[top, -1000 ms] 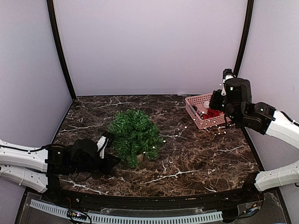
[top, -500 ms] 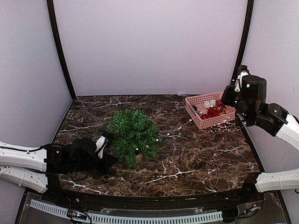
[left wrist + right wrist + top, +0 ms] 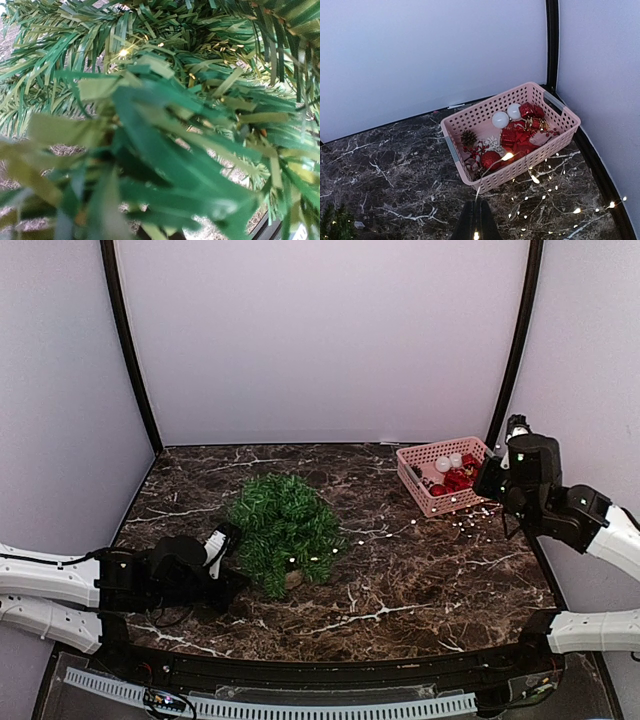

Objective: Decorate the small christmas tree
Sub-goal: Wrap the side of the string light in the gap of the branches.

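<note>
Shows tree (image 3: 285, 530) well left of basket (image 3: 440, 504), bushy, long axis unclear, brown base at its near side. Has left gripper (image 3: 222, 545) pressed shut among needles, right gripper (image 3: 475, 222) pinching lights (image 3: 535, 178) beside basket.

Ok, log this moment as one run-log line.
left fingers: shut, at small christmas tree left edge | right fingers: shut on light string | ornaments: in pink basket | tree: no ornaments seen
</note>
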Available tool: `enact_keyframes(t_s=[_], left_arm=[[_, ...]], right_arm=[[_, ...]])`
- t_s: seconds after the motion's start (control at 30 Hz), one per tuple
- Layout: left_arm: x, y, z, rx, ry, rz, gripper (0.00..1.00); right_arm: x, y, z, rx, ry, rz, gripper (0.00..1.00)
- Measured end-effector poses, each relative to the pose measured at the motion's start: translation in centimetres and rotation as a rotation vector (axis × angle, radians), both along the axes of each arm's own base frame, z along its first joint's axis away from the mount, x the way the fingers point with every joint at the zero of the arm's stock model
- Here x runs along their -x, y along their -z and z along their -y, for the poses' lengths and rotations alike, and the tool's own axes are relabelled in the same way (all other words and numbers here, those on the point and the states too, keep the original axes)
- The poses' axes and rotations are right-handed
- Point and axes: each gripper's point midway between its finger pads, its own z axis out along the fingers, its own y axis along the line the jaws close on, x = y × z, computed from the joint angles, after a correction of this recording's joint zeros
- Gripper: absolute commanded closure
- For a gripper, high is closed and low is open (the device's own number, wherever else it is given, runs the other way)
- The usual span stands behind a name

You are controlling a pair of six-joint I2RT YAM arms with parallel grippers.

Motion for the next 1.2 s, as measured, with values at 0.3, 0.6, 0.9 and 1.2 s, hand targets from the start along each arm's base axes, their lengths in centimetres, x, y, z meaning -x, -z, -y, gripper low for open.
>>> enact_keyframes(t_s=[0.3,0.6,0.9,1.2], left_arm=[[-0.3,0.0,-0.2,-0.014,-0.003,0.017,1.00],[-0.5,-0.1,-0.7,-0.029,-0.005,0.040,0.58],[-0.1,-2.7,-1.3,0.073,-0.042,0.023,0.26],[1.9,-4.3,2.0,0.315,-0.057,-0.149,0.17]], right_arm=[[0.0,7.5,0.0,0.034,0.028,-0.141,1.00],[-0.1,15.4,-1.4,0.051,0.006,-0.309,1.00],[1.3,19.7,-3.2,-0.063,-0.071,-0.405,1.00],[1.8,22.1,-4.7,-0.142,-0.116,-0.462,1.00]])
